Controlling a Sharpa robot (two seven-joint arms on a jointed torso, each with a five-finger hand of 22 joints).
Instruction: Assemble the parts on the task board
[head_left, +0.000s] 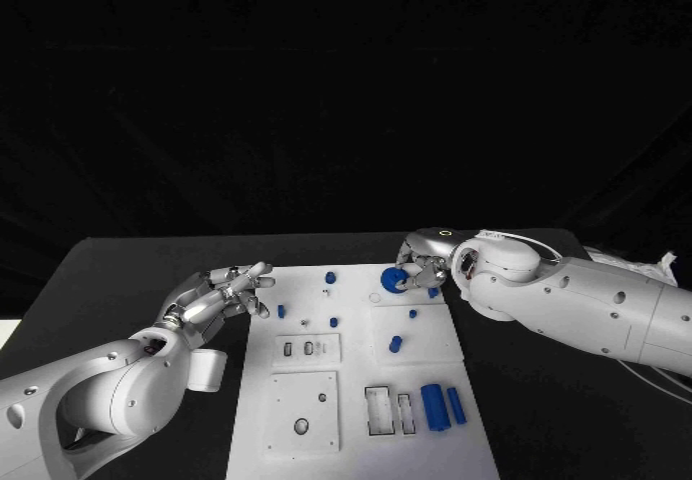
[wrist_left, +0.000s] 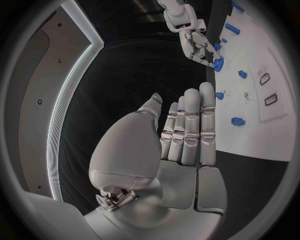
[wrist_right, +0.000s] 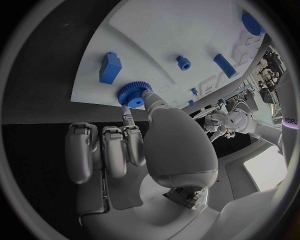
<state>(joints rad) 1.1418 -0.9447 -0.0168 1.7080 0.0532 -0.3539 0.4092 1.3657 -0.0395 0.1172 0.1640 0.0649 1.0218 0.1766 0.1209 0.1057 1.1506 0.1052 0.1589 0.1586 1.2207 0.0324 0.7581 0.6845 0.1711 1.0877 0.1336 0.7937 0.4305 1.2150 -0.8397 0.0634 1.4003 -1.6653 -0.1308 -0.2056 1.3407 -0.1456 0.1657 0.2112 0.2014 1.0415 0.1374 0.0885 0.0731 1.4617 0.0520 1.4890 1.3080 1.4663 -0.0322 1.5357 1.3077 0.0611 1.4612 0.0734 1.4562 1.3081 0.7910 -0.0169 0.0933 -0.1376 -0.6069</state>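
Blue gear (wrist_right: 132, 94) pinched at fingertips of right hand (wrist_right: 150, 145), over far edge of task board (wrist_right: 162, 35). Risk: light pinch, gear may slip or tilt and miss its seat. Left hand (head_left: 224, 292) idle beside board's left edge, fingers apart, holding nothing.

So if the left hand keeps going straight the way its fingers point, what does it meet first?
Probably the white board: the left hand hovers open at its far-left edge, fingers aimed across it toward small blue pegs. Height above it is unclear.
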